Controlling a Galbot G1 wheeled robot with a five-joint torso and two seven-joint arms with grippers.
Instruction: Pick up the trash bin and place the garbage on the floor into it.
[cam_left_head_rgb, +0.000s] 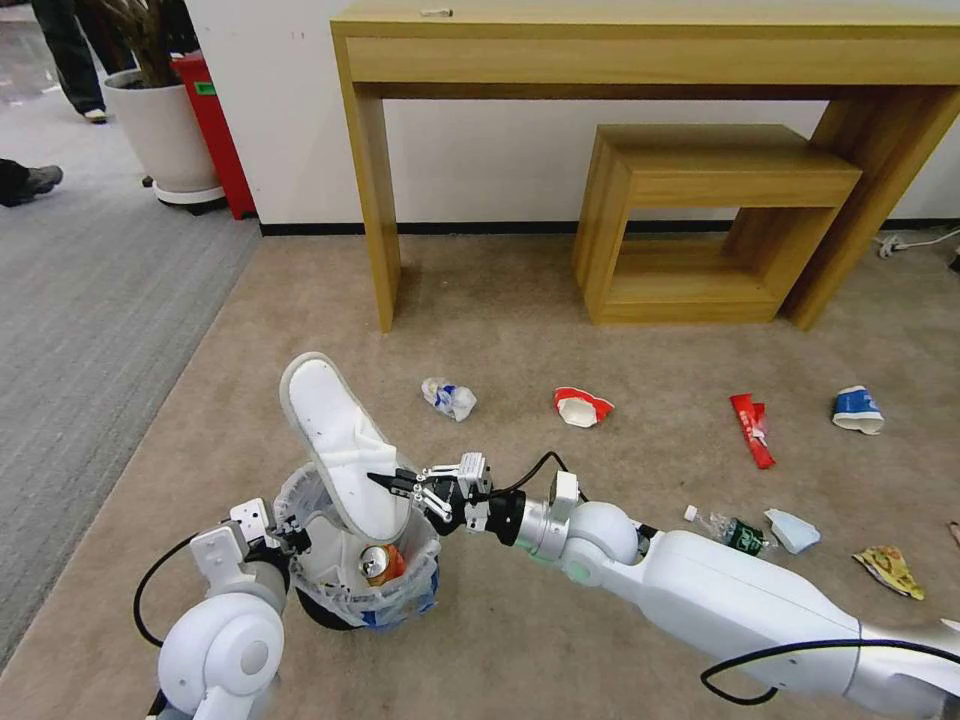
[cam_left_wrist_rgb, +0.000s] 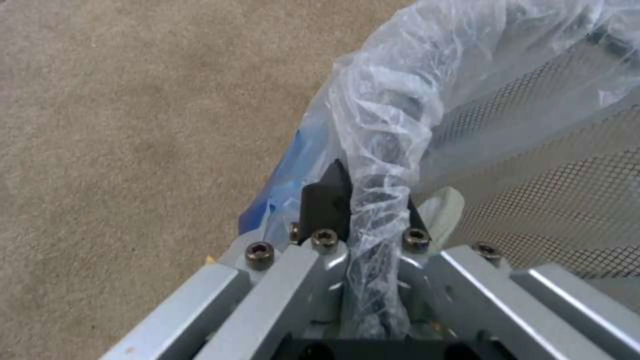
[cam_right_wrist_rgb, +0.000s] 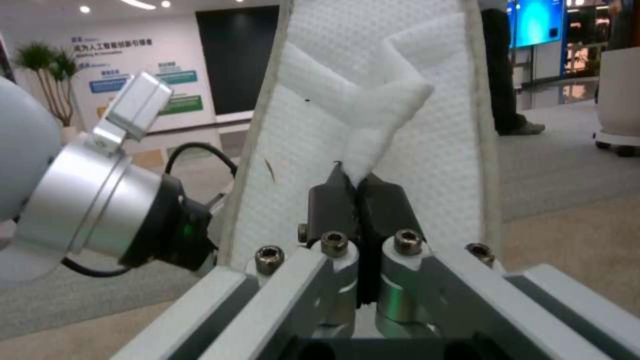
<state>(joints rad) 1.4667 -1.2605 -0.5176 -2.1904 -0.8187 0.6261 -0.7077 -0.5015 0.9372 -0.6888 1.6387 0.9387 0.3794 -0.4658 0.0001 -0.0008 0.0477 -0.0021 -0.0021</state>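
Across the beige floor (cam_left_head_rgb: 520, 330), garbage lies scattered at right. Lower left, the trash bin (cam_left_head_rgb: 355, 590) hangs from the left gripper (cam_left_head_rgb: 290, 537), clamped on its bagged rim. The right gripper (cam_left_head_rgb: 385, 482), pinching the white slipper (cam_left_head_rgb: 335, 440) strap, should part only once the slipper's lower end is over the bin.

Head overhead; wrist views close, only the left one showing the trash bin (cam_left_head_rgb: 360, 560).

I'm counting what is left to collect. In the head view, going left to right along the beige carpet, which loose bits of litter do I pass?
Blue-white crumpled cup → red-white crushed cup → clear plastic bottle → red wrapper → pale blue scrap → blue-white cup → yellow wrapper.
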